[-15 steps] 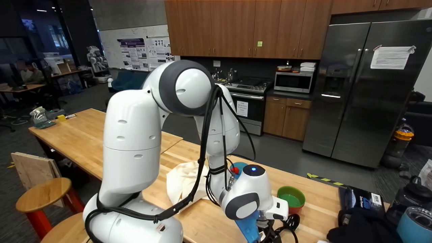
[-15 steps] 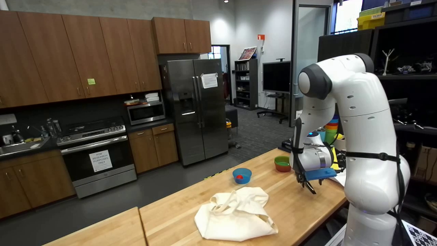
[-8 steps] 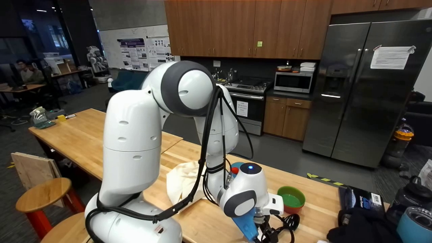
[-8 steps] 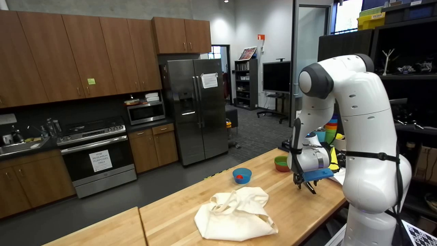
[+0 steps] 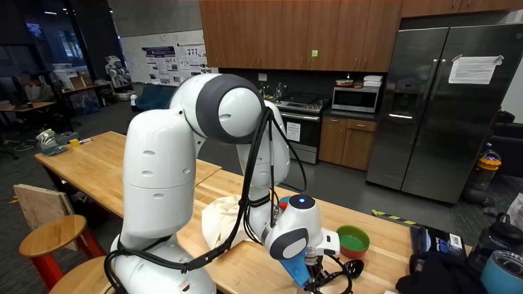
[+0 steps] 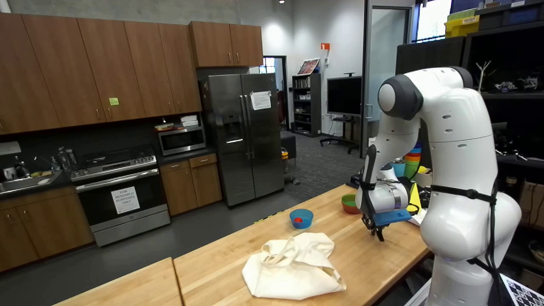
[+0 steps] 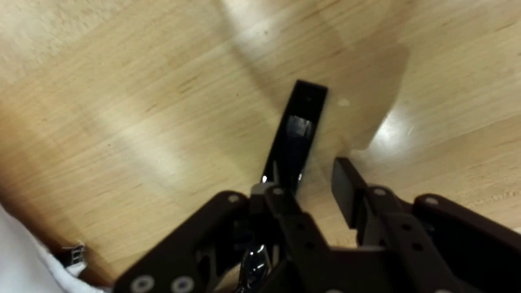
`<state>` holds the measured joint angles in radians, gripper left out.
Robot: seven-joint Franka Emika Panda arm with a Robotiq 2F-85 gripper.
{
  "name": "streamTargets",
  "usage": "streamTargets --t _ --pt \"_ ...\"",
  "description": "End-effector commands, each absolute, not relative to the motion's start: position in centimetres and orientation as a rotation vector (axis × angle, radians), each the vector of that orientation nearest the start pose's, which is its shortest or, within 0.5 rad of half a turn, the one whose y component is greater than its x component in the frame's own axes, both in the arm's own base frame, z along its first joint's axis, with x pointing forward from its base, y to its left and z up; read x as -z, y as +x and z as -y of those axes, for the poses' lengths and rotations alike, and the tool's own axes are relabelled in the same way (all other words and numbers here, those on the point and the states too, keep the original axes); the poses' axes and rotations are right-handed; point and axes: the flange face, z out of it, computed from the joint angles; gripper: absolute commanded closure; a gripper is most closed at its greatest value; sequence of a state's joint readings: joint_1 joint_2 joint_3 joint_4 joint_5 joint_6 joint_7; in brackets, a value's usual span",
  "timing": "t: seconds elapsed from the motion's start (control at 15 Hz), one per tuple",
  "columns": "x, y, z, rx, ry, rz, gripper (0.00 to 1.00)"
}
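My gripper (image 7: 311,183) hangs just above the wooden table, its jaws partway open. Bare wood shows in the gap between the fingers. A glossy black utensil's handle (image 7: 299,122) runs beneath the left finger in the wrist view, which hides part of it; whether they touch I cannot tell. The utensil's round black head (image 5: 354,268) lies beside the gripper in an exterior view. Just beyond is a green bowl (image 5: 353,237) stacked in a red one (image 5: 354,254). In an exterior view, the gripper (image 6: 376,231) points down near the table's right part.
A blue bowl (image 6: 307,214) with a red ball (image 6: 298,220) in it stands by the far edge. Closer in lies a crumpled cream cloth bag (image 6: 293,272). A black package (image 5: 443,244), a dark bottle (image 5: 500,237) and a blue tumbler (image 5: 504,273) crowd the table's end.
The jaws have drawn closer together. My gripper has shifted slightly left in both exterior views, and the dark handle end beneath it appears to have moved left too. Bowls and bag are unmoved.
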<state>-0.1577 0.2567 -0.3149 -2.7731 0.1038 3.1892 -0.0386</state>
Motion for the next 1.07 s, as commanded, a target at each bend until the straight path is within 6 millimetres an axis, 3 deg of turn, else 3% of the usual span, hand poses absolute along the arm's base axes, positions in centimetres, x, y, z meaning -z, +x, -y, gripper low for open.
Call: streamTargets --t 0.0,0.2,0.27,0.33,0.47,1.0 --pt "-16.2 33.3 19.3 0.273 -3.126 -0.819 0.99" --pt "-15.9 34.1 19.5 0.298 -3.114 -0.820 0.99" --pt "-15.9 33.9 19.3 0.301 -3.111 -0.818 0.94" --pt "-15.9 33.9 19.4 0.307 -3.105 -0.820 0.71" --pt "-16.0 33.9 19.6 0.331 -3.103 -0.827 0.65" --pt "-16.9 33.7 21.1 0.410 -3.119 -0.858 0.12"
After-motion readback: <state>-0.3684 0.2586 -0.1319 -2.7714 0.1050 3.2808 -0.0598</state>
